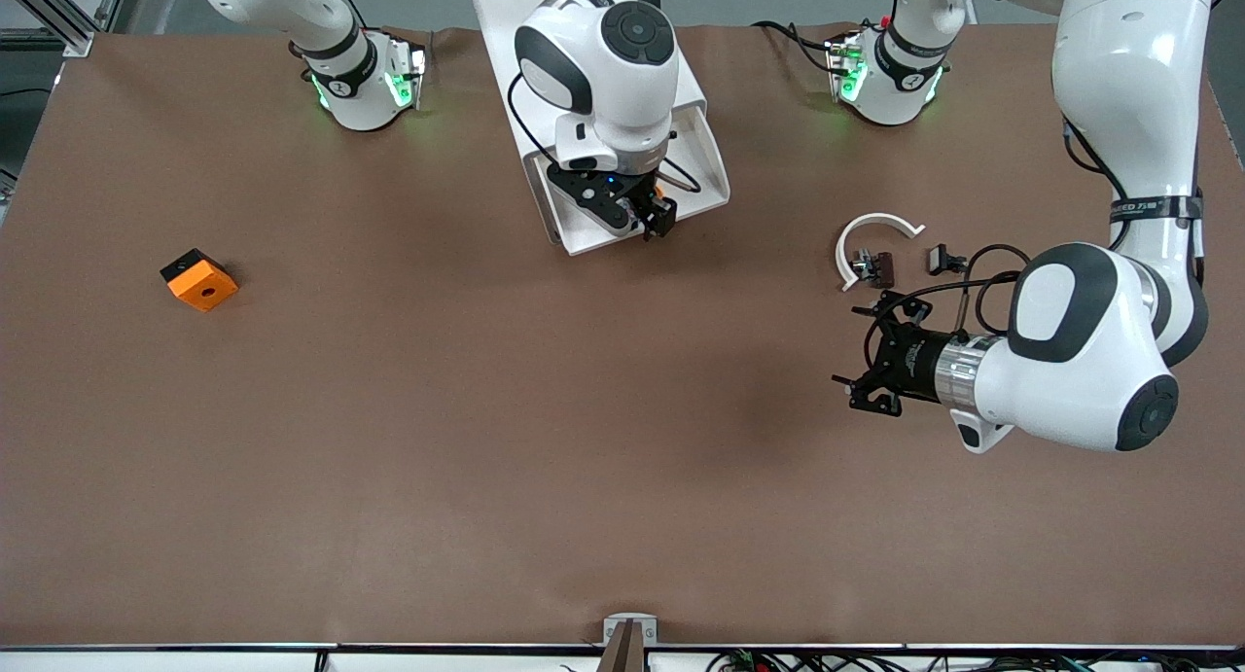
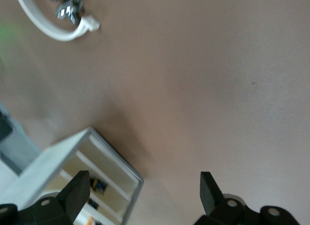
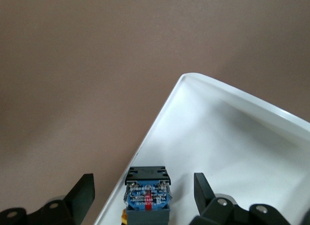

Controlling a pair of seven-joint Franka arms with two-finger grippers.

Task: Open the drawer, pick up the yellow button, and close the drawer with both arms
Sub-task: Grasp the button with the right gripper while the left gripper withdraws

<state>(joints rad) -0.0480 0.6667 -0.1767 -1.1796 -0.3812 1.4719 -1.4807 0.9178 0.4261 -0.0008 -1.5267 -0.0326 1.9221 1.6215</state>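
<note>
Right wrist view: button [image 3: 147, 196] lies in pulled-out drawer [image 3: 232, 137] beside its rim, directly between spread fingers of right pincer [image 3: 144, 196], not yet pinched. Left pincer [image 1: 869, 361] spread, waits over bare worktop [image 1: 486, 409].

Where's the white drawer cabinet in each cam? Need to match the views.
Front view: cabinet at top centre under the right arm, its top drawer pulled out toward the camera.
Left wrist view: a white corner of it shows next to the open left gripper.
Right wrist view: only the pulled-out drawer's rim and floor, the open right gripper over its corner.
Shared landmark: the brown table, in all three.
</note>
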